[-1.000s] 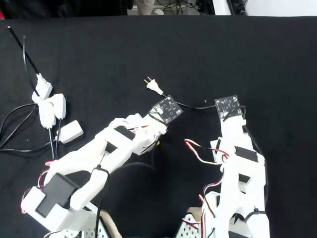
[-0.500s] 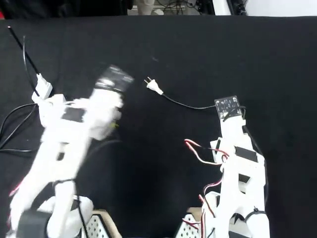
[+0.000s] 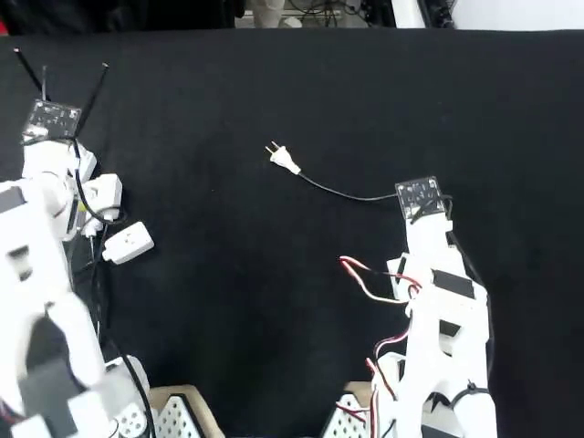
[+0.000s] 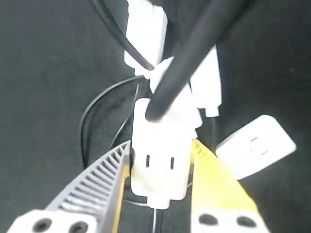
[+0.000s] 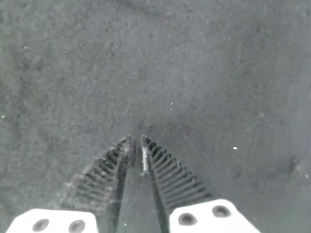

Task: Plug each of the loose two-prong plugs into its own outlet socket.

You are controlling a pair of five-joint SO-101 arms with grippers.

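A loose white two-prong plug (image 3: 284, 159) lies near the table's middle. Its black cable (image 3: 338, 192) runs to the tip of my right arm (image 3: 438, 301). My right gripper (image 5: 136, 144) is shut, its tips together just above the black cloth with nothing seen between them. At the far left lies a cluster of white outlet sockets (image 3: 108, 193), with my left arm (image 3: 36, 237) over it. My left gripper (image 4: 160, 144) is closed on one white socket (image 4: 160, 165) whose two slots face the camera, a finger close along each side. A thick black cable (image 4: 184, 73) crosses above that socket.
Another white socket (image 3: 128, 242) lies tilted beside the cluster, also seen as the socket (image 4: 256, 145) in the left wrist view. Thin black cables (image 3: 27, 64) fan out from the cluster to the far left edge. Bare black cloth covers the table (image 3: 319, 82).
My left arm has swung from the table's middle, beside the plug's cable, to the far left over the socket cluster. The plug and my right arm have stayed put.
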